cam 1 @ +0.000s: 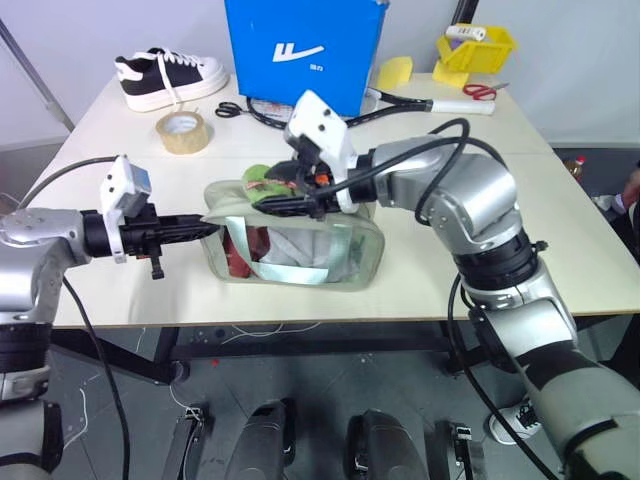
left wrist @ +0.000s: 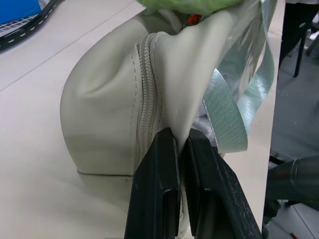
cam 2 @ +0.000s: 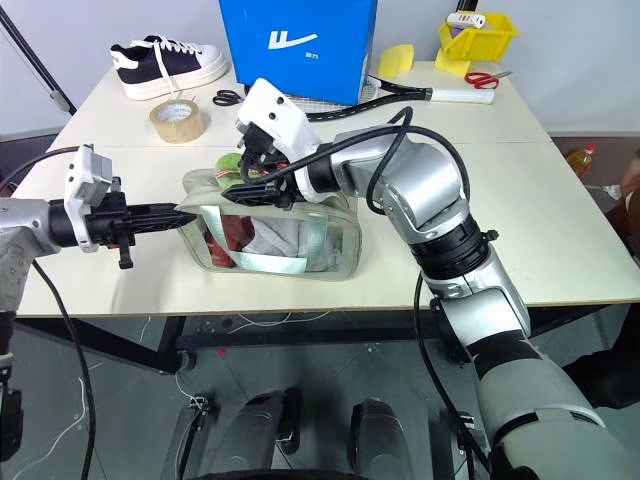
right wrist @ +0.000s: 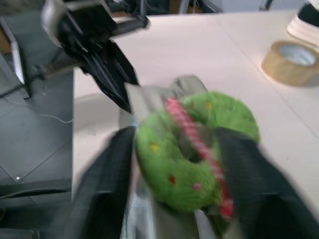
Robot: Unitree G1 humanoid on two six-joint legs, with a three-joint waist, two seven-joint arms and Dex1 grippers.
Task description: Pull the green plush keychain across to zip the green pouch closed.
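Note:
The green pouch [cam 1: 340, 255] lies on its side near the table's front edge, its clear window showing red and white contents. My left gripper [cam 1: 205, 228] is shut on the pouch's left end, and its fingers [left wrist: 154, 189] pinch a fold of fabric beside the zipper. The green plush keychain [right wrist: 194, 159], a fuzzy lime ball with pink-red bits, sits on top of the pouch near that same end [cam 1: 258, 178]. My right gripper [right wrist: 177, 132] reaches in from the right, with one black finger closing in on each side of the plush.
A big blue box [cam 1: 300, 50] stands behind the pouch. A black-and-white shoe [cam 1: 165, 75], a tape roll [cam 1: 183, 131] and black scissors [cam 1: 230, 108] lie at the back left. A yellow bin [cam 1: 478, 48] and red scissors [cam 1: 485, 92] are at the back right.

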